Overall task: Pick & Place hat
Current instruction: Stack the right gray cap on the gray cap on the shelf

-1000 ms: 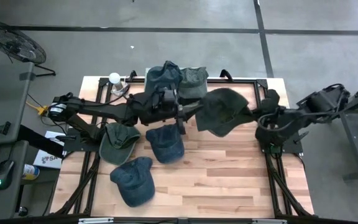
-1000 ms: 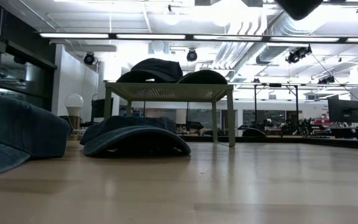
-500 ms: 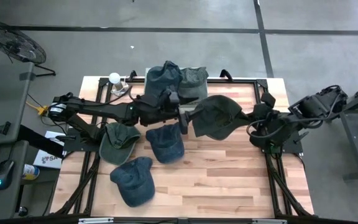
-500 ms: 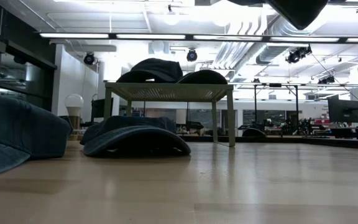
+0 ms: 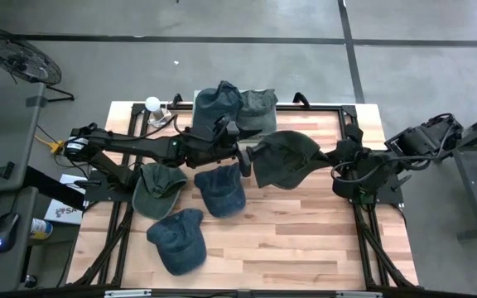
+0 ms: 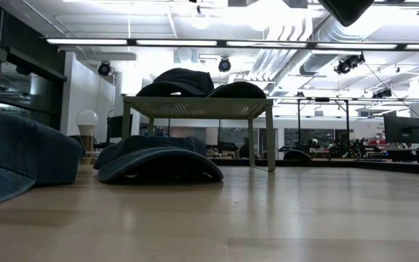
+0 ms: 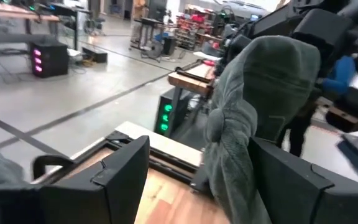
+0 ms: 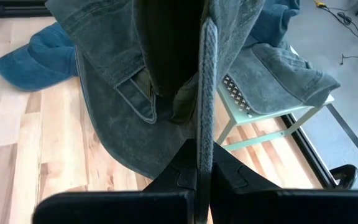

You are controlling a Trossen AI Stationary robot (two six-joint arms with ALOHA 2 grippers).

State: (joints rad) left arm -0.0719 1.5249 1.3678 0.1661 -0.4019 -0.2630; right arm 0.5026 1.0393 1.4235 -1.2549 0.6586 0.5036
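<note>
Left tool [image 5: 244,157] released, right tool [image 8: 202,158] grips hat [image 5: 286,157]; rack [image 6: 198,107] adjacent.

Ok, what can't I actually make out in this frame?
- Held green hat: low view shows only a dark edge, cut off at the top.
- Right pincer: out of sight in the low view.
- Hats on the rack: low view shows them only as dark shapes.
</note>
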